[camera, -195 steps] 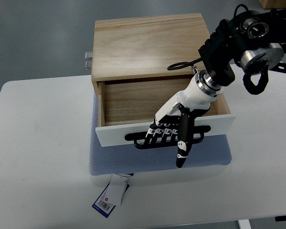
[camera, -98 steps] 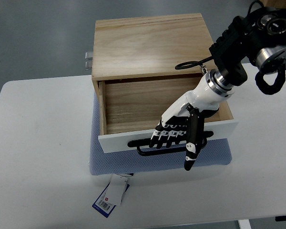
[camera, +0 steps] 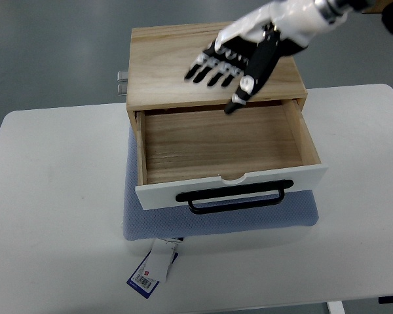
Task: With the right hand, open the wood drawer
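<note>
The wood drawer box [camera: 183, 59] stands on a blue-grey mat on the white table. Its drawer [camera: 216, 140] is pulled out toward me, and its inside is bare wood. The white drawer front [camera: 164, 191] carries a black handle [camera: 234, 196]. My right hand [camera: 232, 69] comes in from the upper right and hovers above the box top, well clear of the handle. Its fingers are spread and hold nothing. The left arm does not show.
The blue-grey mat [camera: 216, 226] lies under the box. A white and blue tag [camera: 154, 269] lies on the table [camera: 52, 216] in front of the mat. Metal hinges [camera: 121, 82] stick out at the box's back left.
My right hand has let go of the black handle and lifted up and back, to above the box top. The drawer stays pulled out.
</note>
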Robot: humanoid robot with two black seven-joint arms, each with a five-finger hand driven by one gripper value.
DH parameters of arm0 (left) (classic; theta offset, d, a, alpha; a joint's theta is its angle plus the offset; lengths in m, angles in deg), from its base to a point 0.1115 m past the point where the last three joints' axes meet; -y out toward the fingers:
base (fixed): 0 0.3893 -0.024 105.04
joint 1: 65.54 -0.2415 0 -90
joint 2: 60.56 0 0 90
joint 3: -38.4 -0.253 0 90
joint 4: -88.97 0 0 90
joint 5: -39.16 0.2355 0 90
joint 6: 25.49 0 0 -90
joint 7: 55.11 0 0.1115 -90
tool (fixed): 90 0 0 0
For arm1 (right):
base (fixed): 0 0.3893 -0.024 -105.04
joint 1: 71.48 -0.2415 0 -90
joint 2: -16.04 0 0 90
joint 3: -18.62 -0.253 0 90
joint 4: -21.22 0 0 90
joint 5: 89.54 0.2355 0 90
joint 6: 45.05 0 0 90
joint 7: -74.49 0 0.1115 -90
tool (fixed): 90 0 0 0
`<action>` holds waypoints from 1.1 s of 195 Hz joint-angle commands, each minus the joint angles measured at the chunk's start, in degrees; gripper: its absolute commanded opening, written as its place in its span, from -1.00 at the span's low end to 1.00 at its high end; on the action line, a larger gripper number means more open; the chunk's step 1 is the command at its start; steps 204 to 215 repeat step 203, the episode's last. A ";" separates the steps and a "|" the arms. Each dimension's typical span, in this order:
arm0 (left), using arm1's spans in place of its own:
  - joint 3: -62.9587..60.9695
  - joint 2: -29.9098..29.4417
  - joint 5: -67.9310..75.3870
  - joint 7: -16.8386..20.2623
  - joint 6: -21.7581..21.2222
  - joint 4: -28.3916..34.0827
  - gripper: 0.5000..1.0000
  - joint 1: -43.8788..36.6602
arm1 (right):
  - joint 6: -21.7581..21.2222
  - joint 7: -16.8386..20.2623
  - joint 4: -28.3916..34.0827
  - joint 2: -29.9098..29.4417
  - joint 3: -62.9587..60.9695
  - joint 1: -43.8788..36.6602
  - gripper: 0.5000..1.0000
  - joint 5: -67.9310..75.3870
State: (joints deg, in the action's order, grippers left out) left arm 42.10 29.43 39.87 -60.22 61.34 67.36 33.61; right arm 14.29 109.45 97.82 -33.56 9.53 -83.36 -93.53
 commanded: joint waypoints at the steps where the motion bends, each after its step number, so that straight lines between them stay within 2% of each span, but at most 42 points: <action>1: -0.09 0.00 0.00 0.01 0.00 -0.10 1.00 0.00 | 4.12 -3.22 -14.28 -0.58 -11.99 7.65 0.78 -0.06; 26: -0.01 0.00 0.00 0.01 0.00 -0.27 1.00 0.00 | 6.41 -13.59 -26.58 -2.69 -26.67 19.95 0.77 0.38; 37: -0.01 0.00 0.00 0.01 0.00 -0.27 1.00 0.00 | 6.41 -13.60 -26.59 -2.69 -26.68 19.96 0.77 0.38; 38: -0.01 0.00 0.00 0.01 0.00 -0.27 1.00 0.00 | 6.67 -17.77 -30.25 -3.91 -32.42 25.01 0.77 0.47; 46: -0.01 0.00 0.00 0.01 0.00 -0.36 1.00 0.00 | 6.67 -20.97 -33.00 -5.24 -36.78 29.27 0.77 0.55; 55: -0.01 0.00 0.00 0.01 0.00 -0.45 1.00 0.00 | 6.67 -23.70 -34.76 -6.56 -40.64 33.31 0.78 0.82; 65: -0.01 0.00 0.00 0.01 0.00 -0.45 1.00 0.00 | 6.67 -23.70 -34.77 -6.56 -40.65 33.32 0.78 0.82; 66: -0.01 0.00 0.00 0.01 -0.08 -0.45 1.00 0.00 | 6.67 -27.01 -36.68 -8.56 -45.18 37.76 0.77 1.08; 68: -0.01 0.00 0.00 0.01 -0.09 -0.45 1.00 0.00 | 6.67 -27.74 -37.05 -9.10 -46.18 38.59 0.77 1.17; 75: -0.01 0.00 0.00 0.01 -0.09 -0.45 1.00 0.00 | 6.58 -29.24 -37.84 -10.33 -48.73 40.87 0.77 1.34; 85: -0.01 0.00 0.00 0.01 -0.09 -0.45 1.00 0.00 | 6.58 -29.24 -37.84 -10.34 -48.74 40.88 0.77 1.35; 86: -0.01 0.00 0.00 -0.16 -0.09 -0.54 1.00 0.00 | 6.50 -31.16 -38.63 -12.86 -52.65 44.27 0.78 1.87; 88: -0.01 0.00 0.00 -0.16 -0.09 -0.45 1.00 0.00 | 6.50 -31.44 -38.72 -13.58 -53.56 45.09 0.78 1.96; 120: -0.01 0.00 0.00 -1.13 -0.09 -0.45 1.00 0.00 | 6.15 -32.58 -42.76 -22.55 -64.82 50.99 0.78 2.14; 140: -0.01 0.00 0.00 -1.22 -0.09 -0.45 1.00 0.00 | 5.44 -32.58 -45.05 -25.63 -69.04 52.74 0.78 2.14; 215: -0.09 0.00 0.00 -1.22 -0.09 -0.36 1.00 0.00 | 4.74 -32.67 -45.40 -28.09 -71.24 55.82 0.78 2.14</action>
